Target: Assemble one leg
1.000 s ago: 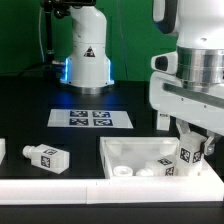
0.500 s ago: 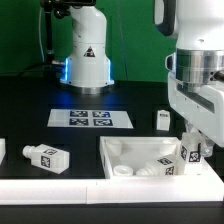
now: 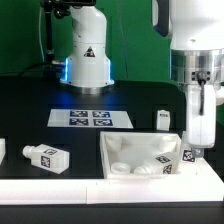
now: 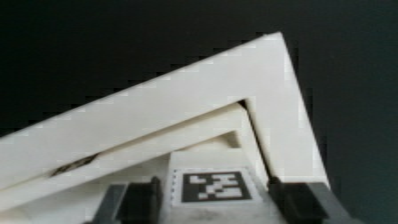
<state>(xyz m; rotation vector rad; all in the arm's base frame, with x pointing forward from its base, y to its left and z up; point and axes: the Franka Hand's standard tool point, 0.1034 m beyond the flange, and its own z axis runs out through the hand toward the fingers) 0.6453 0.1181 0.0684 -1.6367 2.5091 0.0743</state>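
The end effector [image 3: 191, 152] is clamped on a leg [image 3: 186, 157], holding it upright over the tray-like panel's [image 3: 125, 149] corner.

No readable text; black triangle sign, perhaps warning, on robot base [image 3: 87, 57].

the exterior view looks from low at the front of the black table [image 3: 30, 100], level and close, facing the white robot base [image 3: 85, 55] at its 12 o'clock. the wide white tray-like plastic panel [image 3: 130, 150] lies at its 5 o'clock. the wrist view looks steeply down, very near, onto one corner of that panel [image 4: 267, 90]. both views share this corner and the stubby white tagged leg [image 3: 186, 158] [image 4: 217, 187].
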